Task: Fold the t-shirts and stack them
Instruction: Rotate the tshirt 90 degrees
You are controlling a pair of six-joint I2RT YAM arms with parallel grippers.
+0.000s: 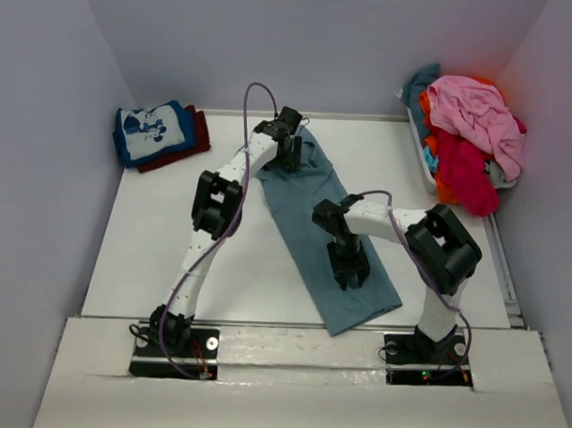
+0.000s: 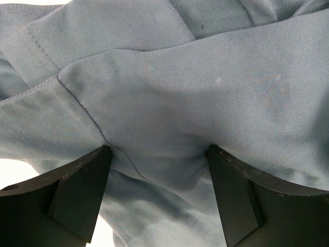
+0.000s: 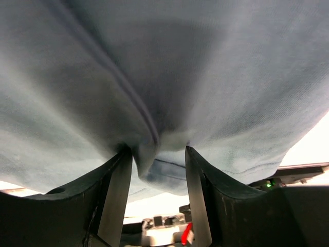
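A plain slate-blue t-shirt (image 1: 310,201) lies as a long diagonal strip across the table's middle. My left gripper (image 1: 290,158) stands on the shirt's far end. It is open, its jaws wide apart and pressed onto the cloth (image 2: 169,113), which bulges between the fingers (image 2: 82,190). My right gripper (image 1: 350,277) is down on the near part of the shirt. It is partly shut, with a loose fold of the cloth (image 3: 154,149) hanging between its fingers (image 3: 115,195). At the far left sits a folded blue cartoon-print t-shirt (image 1: 155,130) on top of a dark red one (image 1: 199,136).
A white basket (image 1: 422,148) at the far right holds unfolded t-shirts: pink (image 1: 477,113) on top, with red (image 1: 466,173), orange (image 1: 444,189) and teal (image 1: 422,83). Walls close in on the left, back and right. The arm bases stand along the near edge.
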